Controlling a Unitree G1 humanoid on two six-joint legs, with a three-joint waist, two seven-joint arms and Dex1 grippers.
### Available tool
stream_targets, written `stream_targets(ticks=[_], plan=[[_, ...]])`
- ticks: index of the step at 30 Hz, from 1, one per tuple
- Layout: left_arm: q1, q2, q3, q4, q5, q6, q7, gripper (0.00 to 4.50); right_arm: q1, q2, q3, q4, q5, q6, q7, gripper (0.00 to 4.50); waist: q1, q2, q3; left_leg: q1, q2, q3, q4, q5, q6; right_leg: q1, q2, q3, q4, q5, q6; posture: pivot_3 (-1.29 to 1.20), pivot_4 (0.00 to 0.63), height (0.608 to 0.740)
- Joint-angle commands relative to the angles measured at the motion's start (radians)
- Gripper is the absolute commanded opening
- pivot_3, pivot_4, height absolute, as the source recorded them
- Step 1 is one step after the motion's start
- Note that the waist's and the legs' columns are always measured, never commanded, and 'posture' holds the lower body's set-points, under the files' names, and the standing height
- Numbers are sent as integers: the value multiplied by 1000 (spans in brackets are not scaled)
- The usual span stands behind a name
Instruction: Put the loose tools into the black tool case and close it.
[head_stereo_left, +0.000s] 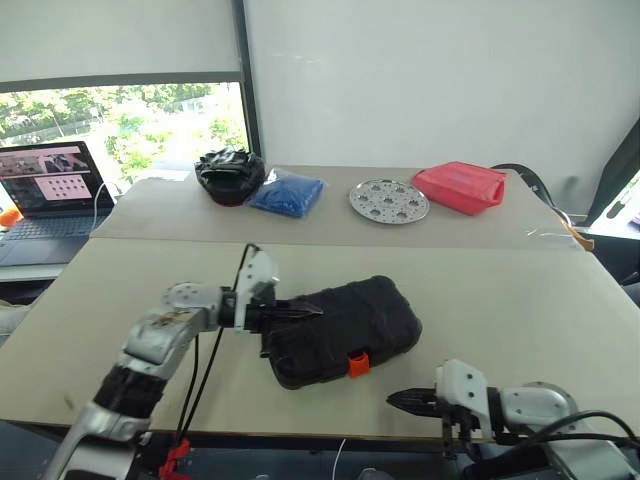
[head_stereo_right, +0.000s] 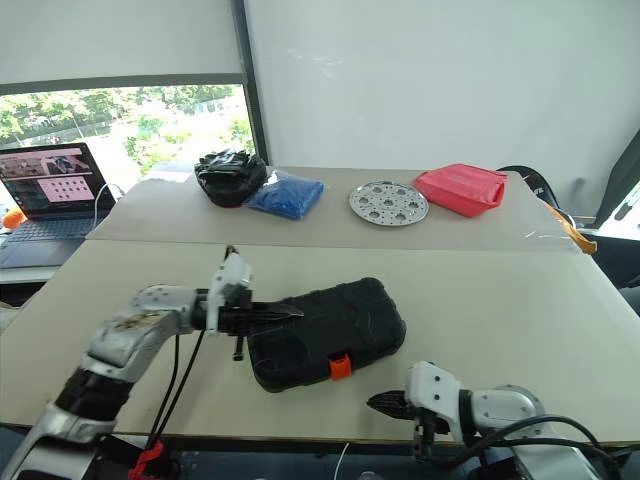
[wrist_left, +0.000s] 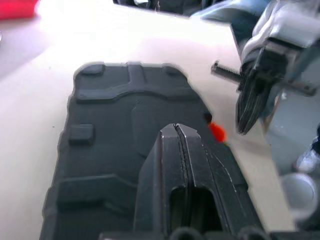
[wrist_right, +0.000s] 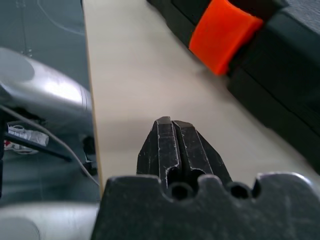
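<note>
The black tool case (head_stereo_left: 345, 325) lies with its lid down near the table's front, its orange latch (head_stereo_left: 358, 364) facing me. The loose tools are out of view. My left gripper (head_stereo_left: 315, 312) is shut and empty, pointing right, just over the case's left end; the left wrist view shows its tip (wrist_left: 176, 127) above the lid (wrist_left: 110, 125). At the front edge of the table my right gripper (head_stereo_left: 392, 400) is shut and empty, pointing left, a little right of the latch (wrist_right: 222, 34) and apart from the case.
On the far table stand a black fabric heap (head_stereo_left: 229, 175), a blue bag (head_stereo_left: 287, 193), a perforated metal disc (head_stereo_left: 389, 200) and a red pouch (head_stereo_left: 460, 187). An open laptop (head_stereo_left: 50, 185) sits at the far left. The table's front edge (head_stereo_left: 330, 436) runs just below the case.
</note>
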Motion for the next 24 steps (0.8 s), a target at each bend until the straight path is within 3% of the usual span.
stream_targets(ticks=[1,8,24], plan=[[-51,-45,-41,59,81,-44,35,22,-54,19,16,-46,-5,59,-27,0,3,0,0,-1,0,0,0,0,0,0,0,0,0,1,-2,0,150,740],[-93,-125,-73,119,141,6,82,22,-135,63,60,-53,-21,112,-53,0,17,0,0,-1,0,0,0,0,1,0,0,-1,-1,1,-2,0,150,740],[-30,-110,-140,168,242,82,105,22,-149,138,76,-23,-98,115,-140,0,10,0,-1,3,0,-1,0,0,0,3,0,-1,0,-1,1,0,150,740]])
